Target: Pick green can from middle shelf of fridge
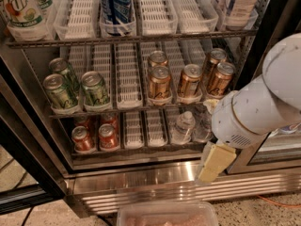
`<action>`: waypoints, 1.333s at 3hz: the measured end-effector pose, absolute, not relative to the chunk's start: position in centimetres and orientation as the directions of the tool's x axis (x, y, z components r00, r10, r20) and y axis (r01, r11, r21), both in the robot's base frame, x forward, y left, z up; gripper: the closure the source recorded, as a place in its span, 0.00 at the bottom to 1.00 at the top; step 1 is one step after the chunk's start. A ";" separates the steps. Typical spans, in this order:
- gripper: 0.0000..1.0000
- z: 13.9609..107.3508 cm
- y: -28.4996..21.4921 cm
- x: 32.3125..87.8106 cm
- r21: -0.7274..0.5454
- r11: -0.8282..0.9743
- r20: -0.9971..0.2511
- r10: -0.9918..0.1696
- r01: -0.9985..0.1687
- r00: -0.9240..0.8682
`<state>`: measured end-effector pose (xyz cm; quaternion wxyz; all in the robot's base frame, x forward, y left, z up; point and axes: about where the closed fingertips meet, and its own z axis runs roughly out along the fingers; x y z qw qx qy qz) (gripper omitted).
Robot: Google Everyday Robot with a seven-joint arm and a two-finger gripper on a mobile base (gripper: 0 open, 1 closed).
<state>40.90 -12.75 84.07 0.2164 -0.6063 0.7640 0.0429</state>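
Note:
Three green cans stand at the left end of the middle shelf (129, 86) of the fridge (141, 185). Two are at the front (61, 92) (95, 88) and one is behind (62, 68). The shelf is a wire rack with white slotted lane trays. My gripper (210, 166) hangs cream-coloured under the white arm (256, 109) at the lower right. It is in front of the stainless base panel, below the middle shelf and well to the right of the green cans. It holds nothing.
Several copper-gold cans (160, 83) fill the right of the middle shelf. Red-orange cans (83, 139) and water bottles (182, 126) sit on the bottom rack. A blue can (115, 4) and a 7UP bottle (21, 8) stand above. A clear tub (167, 214) lies on the floor.

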 end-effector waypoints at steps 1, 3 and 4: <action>0.00 84.1 -12.7 40.9 -0.197 0.261 -0.383 -0.908 -0.945 -0.171; 0.00 83.5 -11.1 40.5 -0.247 0.384 -0.513 -0.831 -0.889 -0.216; 0.00 83.6 -9.9 41.4 -0.284 0.474 -0.623 -0.752 -0.833 -0.215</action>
